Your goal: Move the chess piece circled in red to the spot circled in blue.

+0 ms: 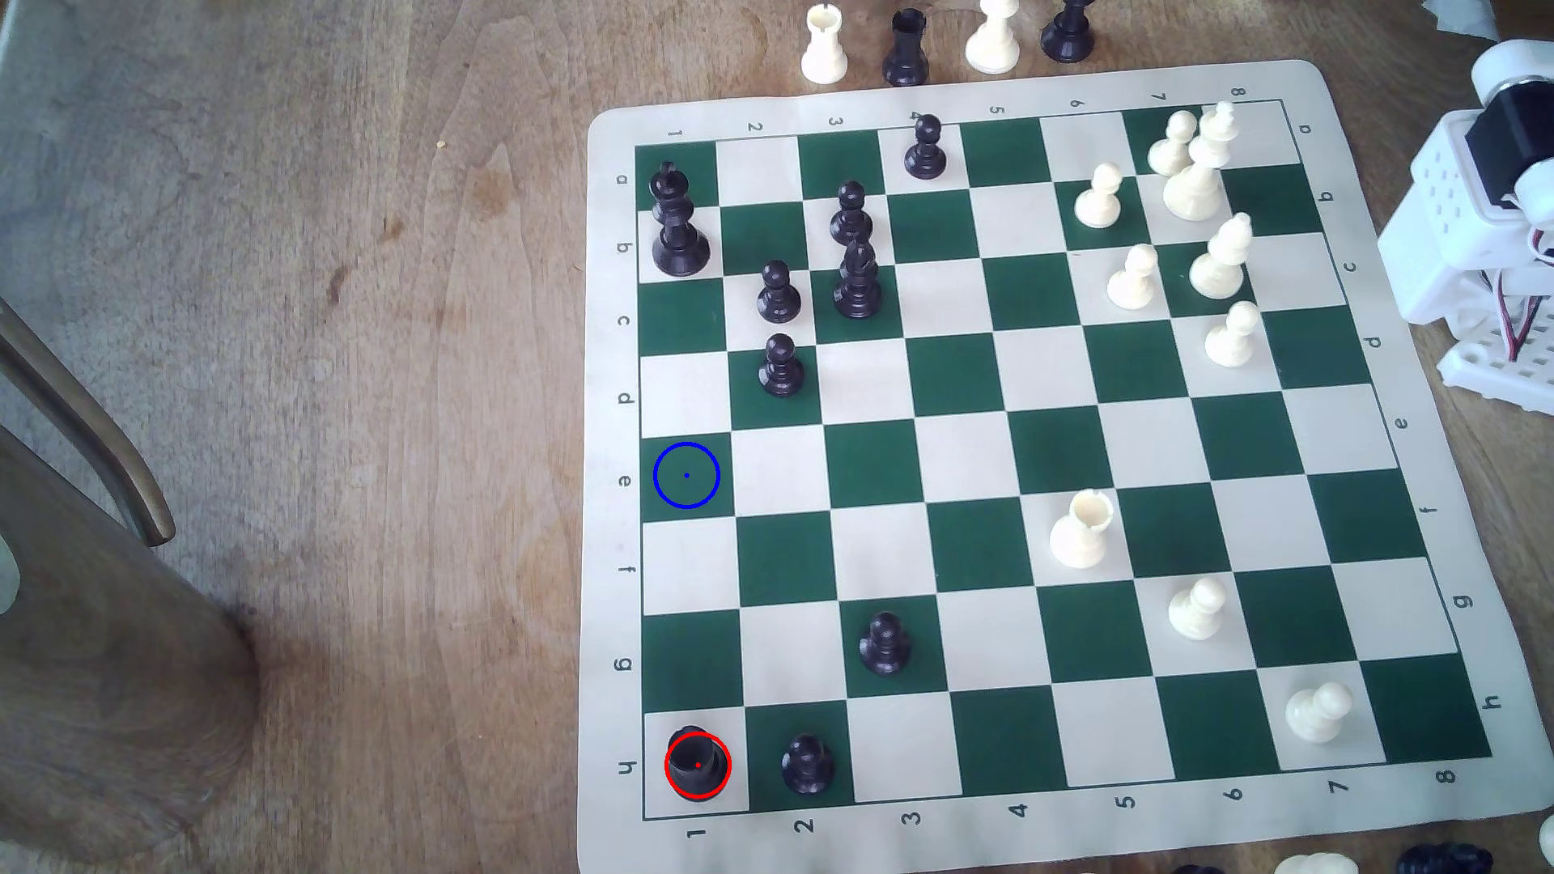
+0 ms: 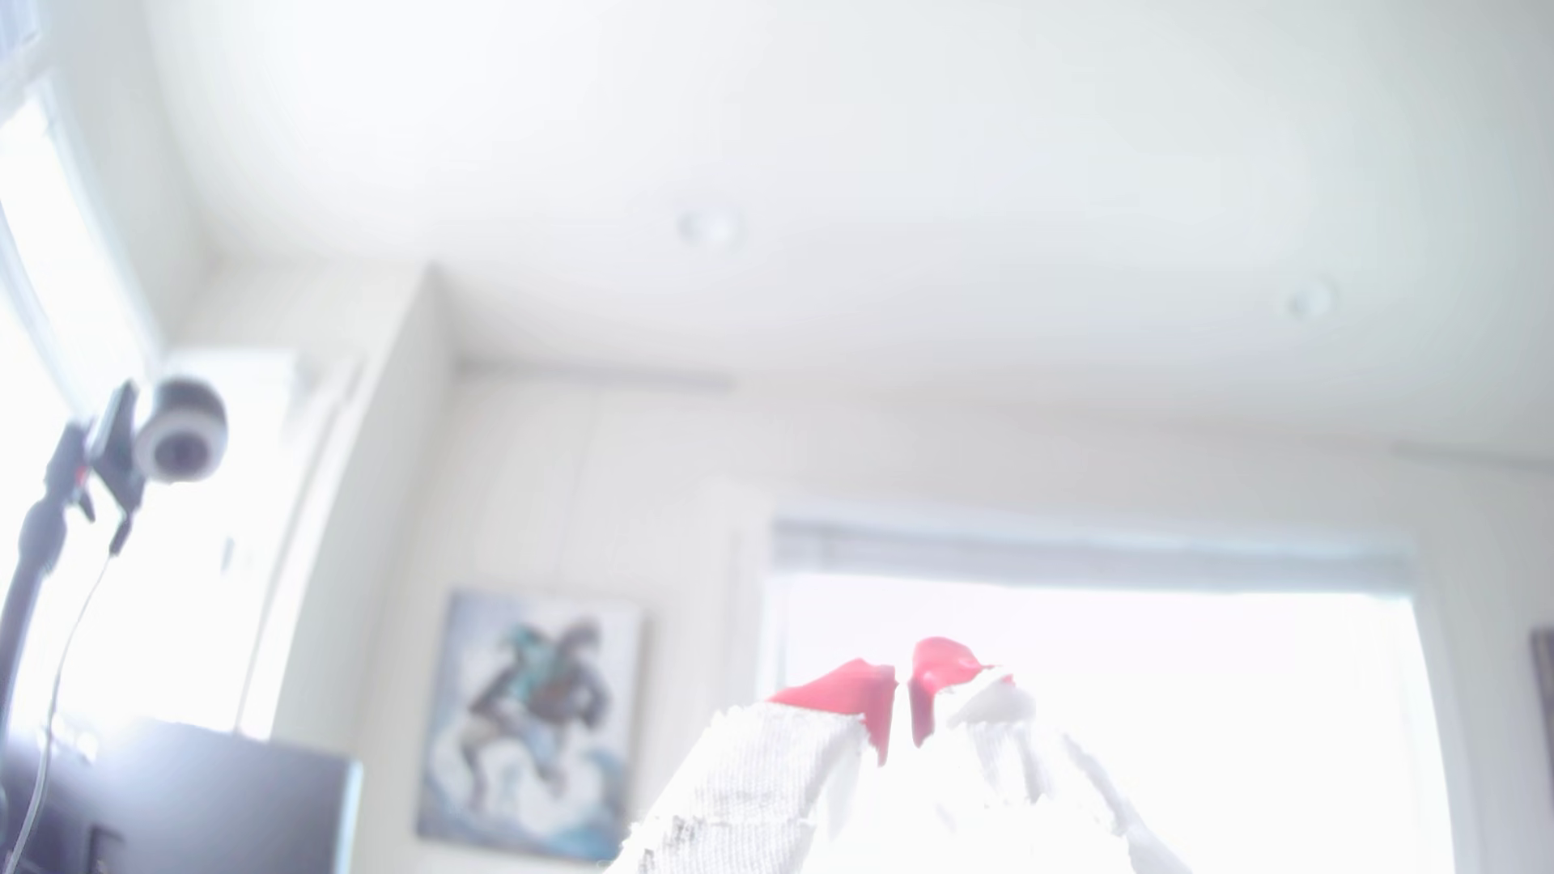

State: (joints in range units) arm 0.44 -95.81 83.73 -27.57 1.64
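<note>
Rook sits upright on the red-ringed cream square h1, near-left corner of the board in the exterior view. Untouched, task not started by the look of it.

Target is the blue-ringed green square e1, same file, three squares farther away. Squares f1 and g1 between them are bare, so a straight run along the left edge looks clean.

Arm is moving, raised off the board's far-right side in the exterior view. Wrist view points up at ceiling and window; jaws show red tips nearly together with a thin gap, holding nothing.

Neighbours:
- pawn on h2, just beside the rook on its right. Judgement: tightest spot for the jaws; approach so the fingers straddle near/far, not left/right.
- pawn on g3, near but off the path.
- pawn on d2, diagonal to the target, apart from it.
- king at the far-left corner, well apart.

Arm must cross the whole board diagonally; the white rook mid-board is the tall piece under that reach.
</note>
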